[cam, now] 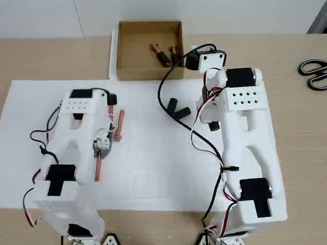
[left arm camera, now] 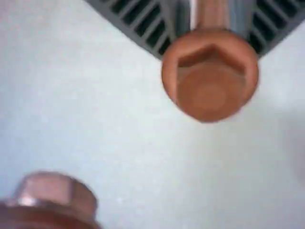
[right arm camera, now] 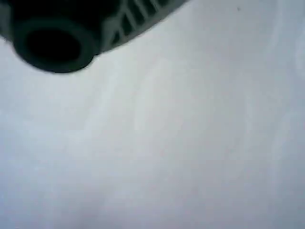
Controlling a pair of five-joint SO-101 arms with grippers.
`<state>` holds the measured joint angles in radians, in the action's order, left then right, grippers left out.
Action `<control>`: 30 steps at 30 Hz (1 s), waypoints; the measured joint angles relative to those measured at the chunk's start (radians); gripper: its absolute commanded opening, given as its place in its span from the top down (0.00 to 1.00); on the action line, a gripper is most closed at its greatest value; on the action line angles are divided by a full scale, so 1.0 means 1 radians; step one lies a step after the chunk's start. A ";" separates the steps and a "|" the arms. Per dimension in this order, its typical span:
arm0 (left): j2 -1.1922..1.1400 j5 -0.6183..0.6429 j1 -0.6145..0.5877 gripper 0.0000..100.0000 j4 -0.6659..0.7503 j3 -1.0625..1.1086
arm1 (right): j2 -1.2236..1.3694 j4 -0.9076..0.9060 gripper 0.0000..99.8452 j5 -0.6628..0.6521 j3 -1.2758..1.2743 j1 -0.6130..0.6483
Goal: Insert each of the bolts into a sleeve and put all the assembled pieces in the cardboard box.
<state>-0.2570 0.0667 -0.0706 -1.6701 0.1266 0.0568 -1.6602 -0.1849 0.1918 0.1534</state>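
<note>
A bolt [left arm camera: 209, 76] was pinched by its shank between the closed fingers of the left gripper [cam: 102, 147], over the left half of the white sheet [cam: 148, 178]. Its head was turned towards the far edge. A black sleeve [right arm camera: 55, 45] was clamped in the right gripper [cam: 213, 122] over the right half of the sheet, with its bore left open. Both parts were judged to be lifted so that they could be brought together in the air.

A spare bolt [cam: 119, 125] was left lying just beside the left gripper. Two loose sleeves [cam: 172, 105] [cam: 182, 112] were left near the middle of the sheet's far edge, close to the right arm. Each kind was thus kept within reach of the arm that would take it. Two assembled pieces [cam: 160, 54] [cam: 173, 52] were laid in the cardboard box [cam: 125, 51], set just beyond the sheet's far edge.

Bare sheet was seen between the two arms, and this was judged the best room for the joining. A black cable [cam: 160, 89] was looped beside the loose sleeves and might be caught there. Scissors [cam: 314, 74] were kept at the worktop's right edge, well apart.
</note>
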 measured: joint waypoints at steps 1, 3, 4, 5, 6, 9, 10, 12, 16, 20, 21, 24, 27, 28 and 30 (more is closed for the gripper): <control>0.000 -0.005 0.000 0.99 -0.018 -0.028 | 0.000 0.000 1.00 0.000 0.000 0.000; 0.000 -0.005 0.000 0.99 -0.044 -0.083 | 0.000 0.000 1.00 0.000 0.000 0.000; 0.000 -0.005 0.000 0.99 -0.048 -0.103 | 0.000 0.000 1.00 0.000 0.000 0.000; 0.000 -0.005 0.000 0.99 -0.052 -0.118 | 0.000 0.000 1.00 0.000 0.000 0.000; 0.000 -0.005 0.000 0.99 -0.052 -0.129 | 0.000 0.000 1.00 0.000 0.000 0.000; -0.011 -0.005 -0.002 0.99 -0.044 -0.138 | 0.000 0.000 1.00 0.000 0.000 0.000; -0.020 -0.006 -0.008 0.99 -0.031 -0.138 | 0.000 0.000 1.00 0.000 0.000 0.000; -0.041 -0.005 -0.025 0.99 0.006 -0.138 | 0.000 0.000 1.00 0.000 0.000 0.000; -0.095 -0.023 -0.041 0.99 0.041 -0.138 | 0.000 0.000 1.00 0.000 0.000 0.000; -0.138 -0.060 -0.040 0.99 0.078 -0.138 | 0.000 0.000 1.00 0.000 0.000 0.000; -0.140 -0.063 -0.040 0.99 0.089 -0.138 | 0.000 0.000 1.00 0.000 0.000 0.000; -0.141 -0.063 -0.049 0.98 0.124 -0.138 | 0.000 0.000 1.00 0.000 0.000 0.000; -0.141 -0.063 -0.061 0.94 0.150 -0.138 | 0.000 0.000 1.00 0.000 0.000 0.000; -0.141 -0.063 -0.066 0.93 0.155 -0.138 | 0.000 0.000 1.00 0.000 0.000 0.000; -0.141 -0.063 -0.080 0.92 0.173 -0.138 | 0.000 0.000 1.00 0.000 0.000 0.000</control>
<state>-0.3982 0.0038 -0.1504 -1.4968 -0.0115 0.0568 -1.6602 -0.1849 0.1918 0.1534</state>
